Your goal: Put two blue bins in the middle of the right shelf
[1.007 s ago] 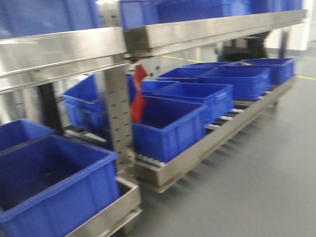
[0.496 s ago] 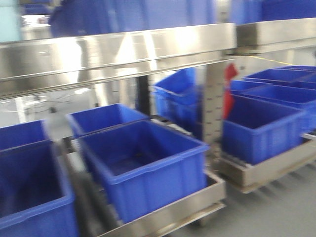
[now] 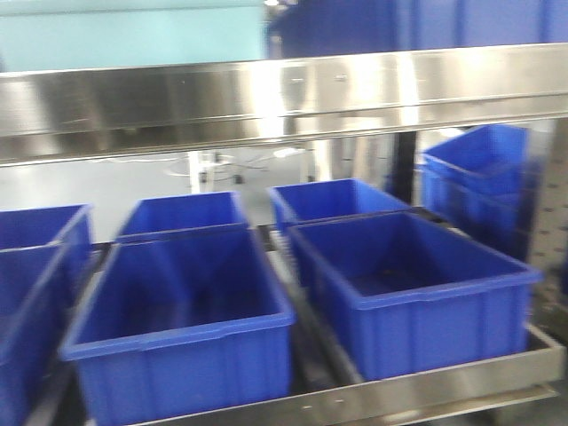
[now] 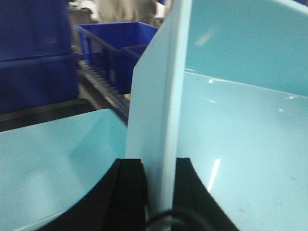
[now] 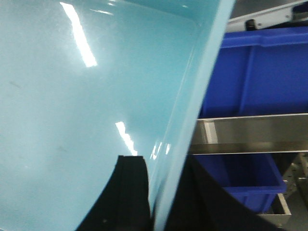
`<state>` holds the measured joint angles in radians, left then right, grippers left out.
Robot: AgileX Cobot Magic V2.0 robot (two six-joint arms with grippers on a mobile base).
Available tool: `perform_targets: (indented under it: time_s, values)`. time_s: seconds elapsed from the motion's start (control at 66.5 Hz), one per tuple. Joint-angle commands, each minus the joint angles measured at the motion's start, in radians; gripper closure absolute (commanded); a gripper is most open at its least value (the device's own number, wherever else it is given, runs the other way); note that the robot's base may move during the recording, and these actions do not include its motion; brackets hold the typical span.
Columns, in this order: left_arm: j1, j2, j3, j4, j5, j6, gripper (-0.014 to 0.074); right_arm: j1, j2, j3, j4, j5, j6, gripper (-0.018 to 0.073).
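Note:
I hold a light-blue bin between both arms. In the left wrist view my left gripper [image 4: 160, 161] is shut on the bin's [image 4: 240, 120] upright wall, one black finger on each side. In the right wrist view my right gripper [image 5: 166, 161] is shut on the opposite wall of the bin [image 5: 72, 96]. In the front view the bin [image 3: 133, 40] shows only as a pale strip along the top edge, above the steel shelf rail [image 3: 284, 98]. Neither gripper shows in the front view.
Below the rail, dark blue bins stand on the low shelf level: three in front [image 3: 177, 328] [image 3: 408, 293] and smaller ones behind [image 3: 182, 213]. Stacked blue bins [image 3: 479, 177] lean at the right by an upright post [image 3: 543, 213]. More dark blue bins sit above the rail.
The front view has swung left along the shelves: the upright post and the bins slid from left of centre to the right edge. More bins have come into view at left.

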<state>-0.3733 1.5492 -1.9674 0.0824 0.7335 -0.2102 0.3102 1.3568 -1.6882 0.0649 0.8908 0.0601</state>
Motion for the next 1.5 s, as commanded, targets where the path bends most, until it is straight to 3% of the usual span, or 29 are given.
perform_targets:
  time_s: [0.0, 1.488]
  values:
    - [0.001, -0.014, -0.012, -0.05, -0.101, -0.027, 0.0708, 0.0, -0.013, -0.006, -0.004, -0.008, -0.031, 0.0712]
    - [0.001, -0.014, -0.012, -0.05, -0.101, -0.027, 0.0708, 0.0, -0.013, -0.006, -0.004, -0.008, -0.031, 0.0712]
